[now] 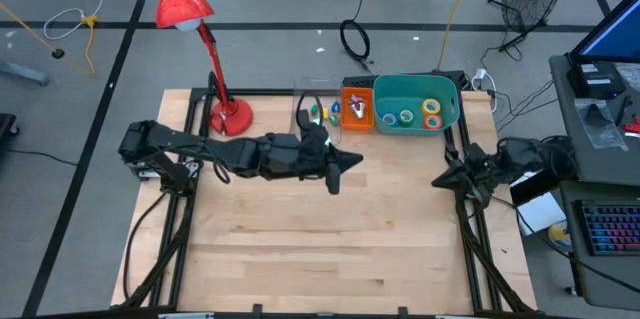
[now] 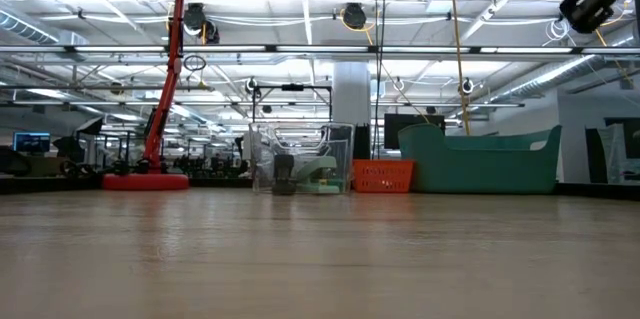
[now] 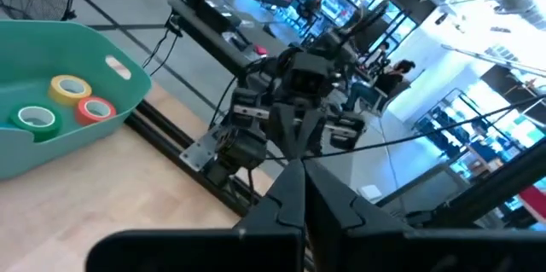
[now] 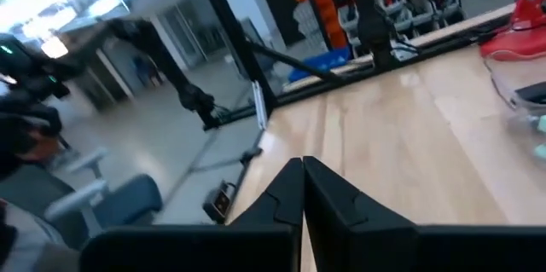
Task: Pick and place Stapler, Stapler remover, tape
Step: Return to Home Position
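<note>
Green bin [image 1: 415, 79] holds tape [image 1: 406, 116] — apart from left fingers [image 3: 281, 205], right fingers [image 4: 278, 205], each pair together.

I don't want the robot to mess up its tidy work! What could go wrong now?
1. The left gripper, fingers shut, hangs right beside the transparent bin. On its way home, that long, stretched-out arm might nudge the bin or the red lamp, whose base stands close to the arm.
2. The left gripper and the right gripper point at each other, well apart. If either pushed forward, they could bump.
</note>
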